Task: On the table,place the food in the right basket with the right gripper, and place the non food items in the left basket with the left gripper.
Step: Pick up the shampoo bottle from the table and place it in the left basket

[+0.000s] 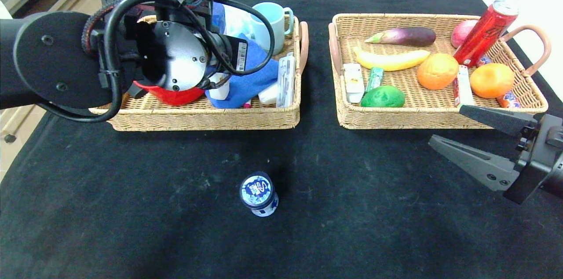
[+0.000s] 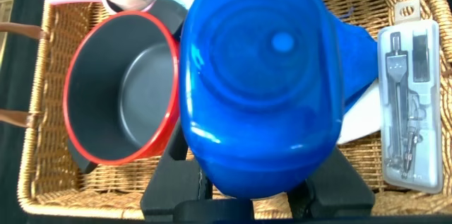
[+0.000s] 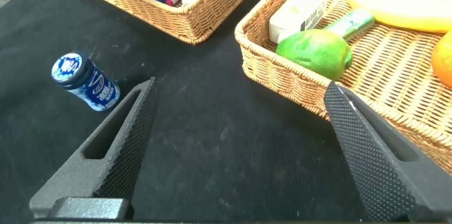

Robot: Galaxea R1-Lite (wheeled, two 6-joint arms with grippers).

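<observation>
Over the left tan wicker basket (image 1: pixel 202 118), which is holding a red pot (image 2: pixel 120 86), the left gripper (image 2: pixel 258 192) is clamping a blue-capped white bottle (image 2: pixel 261 83), the right gripper (image 1: pixel 457 131) is hanging wide open near the right tan wicker basket (image 1: pixel 418 120) of banana (image 1: pixel 391 60) and oranges (image 1: pixel 437 71), and a small blue-and-white tub (image 1: pixel 258 193) is sitting on the black-draped table (image 1: pixel 132 208).

Right claw (image 3: pixel 236 121) (spread wide) near lidded tub (image 3: pixel 85 83).

Left gripper (image 2: pixel 258 181) fingertips behind blue cap (image 2: pixel 260 83)

red pot (image 2: pixel 120 86), blue-capped bottle (image 2: pixel 261 83), tan baskets (image 1: pixel 206 117)
</observation>
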